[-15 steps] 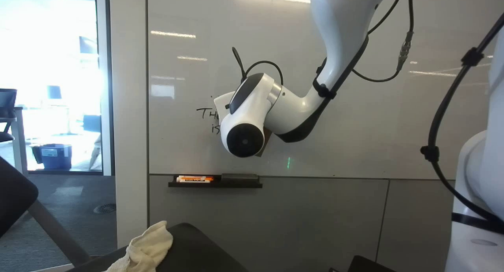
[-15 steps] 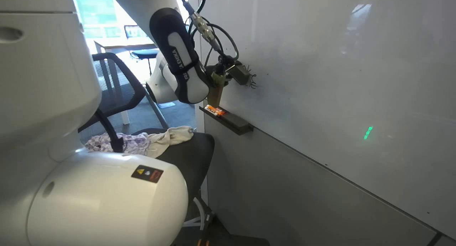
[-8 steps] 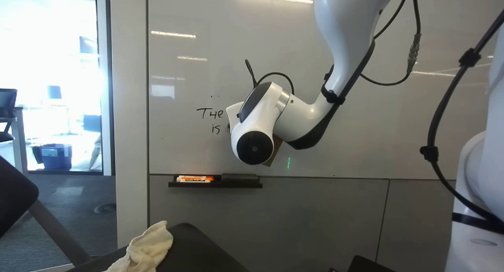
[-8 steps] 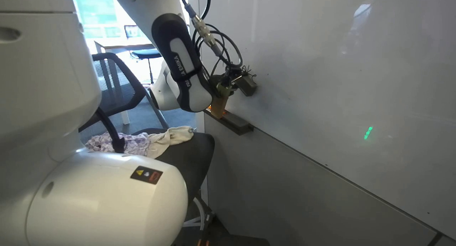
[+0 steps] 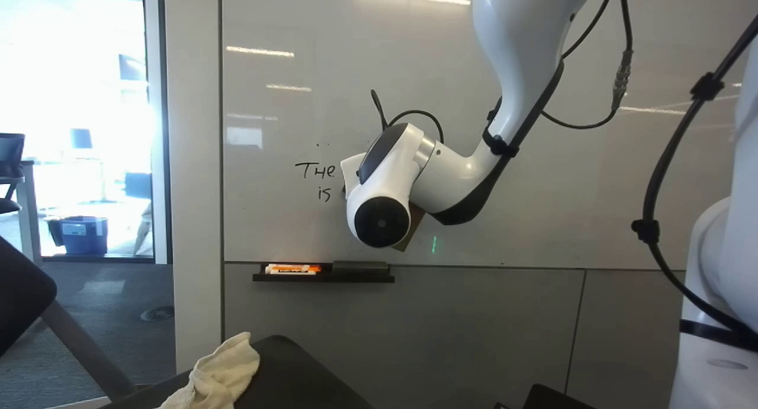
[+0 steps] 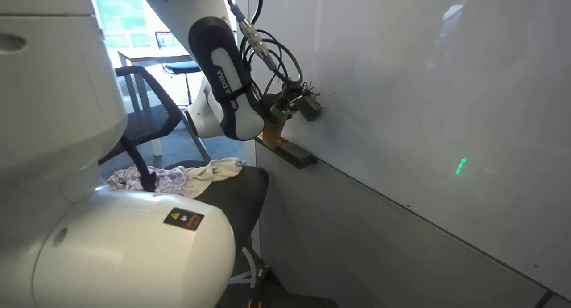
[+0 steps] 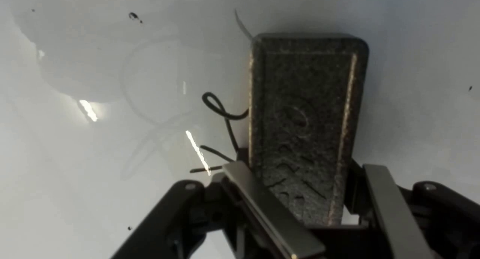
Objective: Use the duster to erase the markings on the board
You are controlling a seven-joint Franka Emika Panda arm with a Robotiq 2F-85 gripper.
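The markings show in an exterior view as thin black letters [image 5: 320, 171] in two short lines, their right part hidden behind my arm. The board [image 5: 284, 231] is the large glossy white wall panel. In an exterior view the duster [image 6: 308, 106], a dark grey block, is against or very near the board, with black strokes [image 6: 311, 88] just above it. In the wrist view my gripper [image 7: 298, 162] is shut on the duster [image 7: 303, 101], its fingers on both long sides. Black strokes [image 7: 236, 117] stick out left of the duster there. Whether it touches the board is unclear.
A dark ledge [image 5: 323, 278] below the board holds orange-and-white markers [image 5: 293, 269] and a dark block [image 5: 360, 267]. A brown flat piece [image 6: 273, 132] hangs by the wrist above the ledge. A chair with cloths [image 6: 214, 172] stands near the board's corner.
Over the last second my arm and the duster have moved down and to the right along the board, uncovering more letters. In the last half second almost nothing has moved.
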